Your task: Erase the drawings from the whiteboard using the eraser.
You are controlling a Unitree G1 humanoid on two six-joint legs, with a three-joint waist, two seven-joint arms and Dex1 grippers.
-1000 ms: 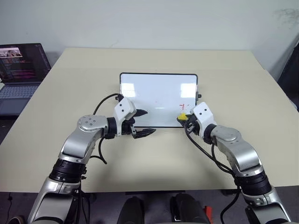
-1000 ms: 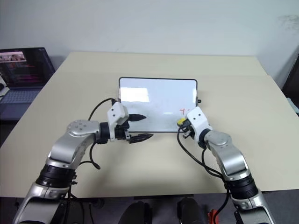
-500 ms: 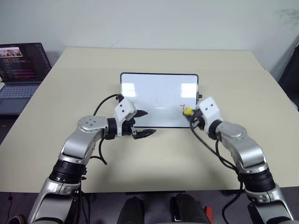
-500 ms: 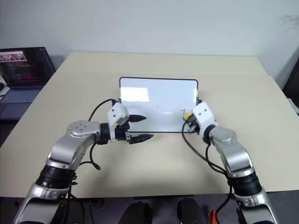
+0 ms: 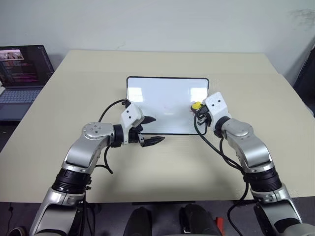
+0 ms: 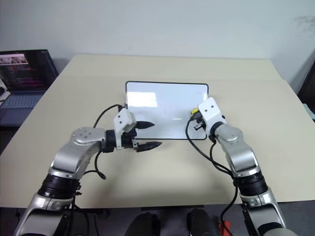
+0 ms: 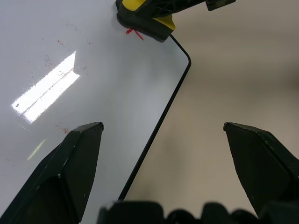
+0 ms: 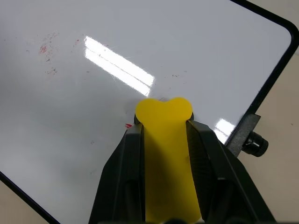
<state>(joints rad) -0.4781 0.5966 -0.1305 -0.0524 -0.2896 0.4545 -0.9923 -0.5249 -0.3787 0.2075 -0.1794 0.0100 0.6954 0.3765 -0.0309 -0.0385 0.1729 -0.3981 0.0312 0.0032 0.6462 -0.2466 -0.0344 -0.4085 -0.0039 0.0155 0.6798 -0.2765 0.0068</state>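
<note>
The whiteboard (image 5: 162,98) stands in the middle of the table. My right gripper (image 5: 198,109) is shut on the yellow eraser (image 5: 196,105), which presses on the board near its right edge. Of the drawings, a small red stroke (image 7: 134,33) peeks out beside the eraser (image 8: 164,140), and faint red specks (image 8: 46,48) dot the white surface further along. My left gripper (image 5: 151,129) stands open in front of the board's lower-left part, with nothing between its fingers (image 7: 77,161).
An open laptop (image 5: 22,73) sits past the table's far left edge. A black knob (image 8: 254,143) sticks out of the board's right side. Bare tan table (image 5: 167,167) surrounds the board.
My right gripper has carried the eraser from the board's lower right corner upward, onto the red mark that showed beside it. The left arm has kept still.
</note>
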